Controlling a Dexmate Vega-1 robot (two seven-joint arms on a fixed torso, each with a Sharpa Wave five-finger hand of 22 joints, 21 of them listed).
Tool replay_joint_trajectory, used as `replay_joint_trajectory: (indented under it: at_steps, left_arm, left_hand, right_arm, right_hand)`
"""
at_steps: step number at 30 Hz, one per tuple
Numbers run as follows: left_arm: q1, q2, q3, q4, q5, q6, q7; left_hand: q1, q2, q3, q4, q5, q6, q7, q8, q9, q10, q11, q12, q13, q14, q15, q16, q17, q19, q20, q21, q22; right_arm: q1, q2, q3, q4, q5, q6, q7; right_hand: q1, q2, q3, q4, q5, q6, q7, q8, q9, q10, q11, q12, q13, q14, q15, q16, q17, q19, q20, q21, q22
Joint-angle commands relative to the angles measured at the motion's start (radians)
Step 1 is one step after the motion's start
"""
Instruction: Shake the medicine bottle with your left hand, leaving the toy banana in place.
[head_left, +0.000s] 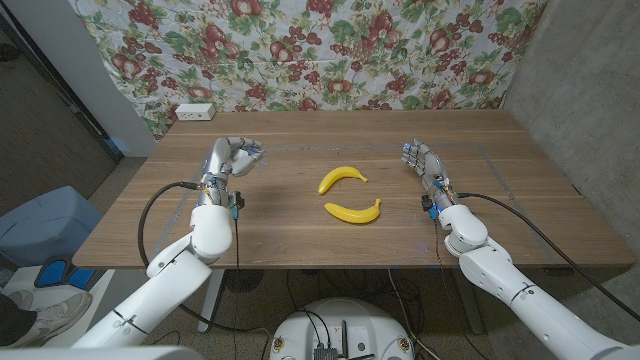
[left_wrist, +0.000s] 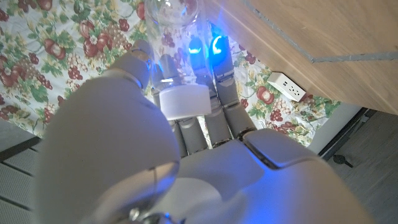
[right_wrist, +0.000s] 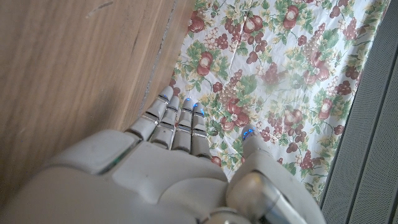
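The left hand (head_left: 232, 158) is clamped on the medicine bottle (left_wrist: 180, 74): the left wrist view shows a clear bottle with a white cap wedged between the thumb and the fingers (left_wrist: 221, 68), so the bottle sits inside that grasp, well to the robot's left of the bananas. Two toy bananas lie on the wooden counter (head_left: 300, 235), one (head_left: 341, 178) just behind the other (head_left: 353, 211), both untouched and well apart from either hand. The right hand (head_left: 421, 160) holds nothing, with its fingers apart and fairly straight, on the far side of the bananas from the bottle. The shaking looks ready to start or already under way; the frames alone cannot settle which. The main risk is the grip, since the bottle's smooth clear wall could slide through the fingers on a brisk swing and fall to the counter. A fallen bottle might roll toward the bananas and knock them. A wide sideways swing of the left arm toward the bananas could do the same.
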Motion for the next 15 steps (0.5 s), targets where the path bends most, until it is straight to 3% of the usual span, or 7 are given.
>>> replay_joint_trajectory:
  at_steps: [1, 5, 15]
  left_arm:
    - [-0.029, 0.123, -0.009, -0.081, -0.105, 0.175, -0.225]
    - [-0.047, 0.162, 0.0, -0.099, -0.135, 0.223, -0.274]
    - [-0.061, 0.206, 0.014, -0.122, -0.175, 0.264, -0.283]
  left_hand:
    - [0.158, 0.159, 0.005, -0.001, 0.004, 0.003, 0.002, -0.005, 0.003, 0.006, 0.0, 0.0, 0.002, 0.229, -0.282, -0.001, 0.058, -0.008, -0.132, 0.006, 0.0]
    - [0.158, 0.159, 0.006, -0.001, 0.004, 0.003, 0.001, -0.005, 0.003, 0.008, -0.001, 0.001, 0.003, 0.23, -0.282, 0.0, 0.059, -0.008, -0.132, 0.006, 0.0]
    - [0.159, 0.159, 0.007, -0.002, 0.004, 0.003, 0.003, -0.005, 0.003, 0.006, 0.0, -0.001, 0.004, 0.23, -0.282, -0.001, 0.06, -0.009, -0.132, 0.007, 0.0]
  right_arm:
    - [-0.004, -0.004, 0.004, 0.0, 0.004, 0.005, 0.004]
    - [-0.006, -0.005, 0.005, -0.001, 0.005, 0.009, 0.007]
    - [-0.02, -0.011, 0.011, -0.011, 0.006, 0.016, 0.006]
  right_hand:
    - [-0.006, 0.0, 0.002, -0.006, -0.004, 0.001, 0.005, 0.003, 0.003, 0.002, 0.003, 0.002, -0.001, 0.008, 0.0, -0.001, -0.001, 0.008, -0.002, -0.002, 0.002]
    - [-0.006, 0.0, 0.002, -0.006, -0.004, 0.001, 0.005, 0.002, 0.003, 0.003, 0.004, 0.002, -0.001, 0.007, 0.0, -0.001, -0.001, 0.009, -0.002, -0.003, 0.002]
    - [-0.007, 0.0, 0.002, -0.006, -0.004, 0.001, 0.005, 0.002, 0.003, 0.003, 0.003, 0.002, -0.001, 0.007, -0.003, -0.002, -0.001, 0.01, -0.002, -0.006, 0.002]
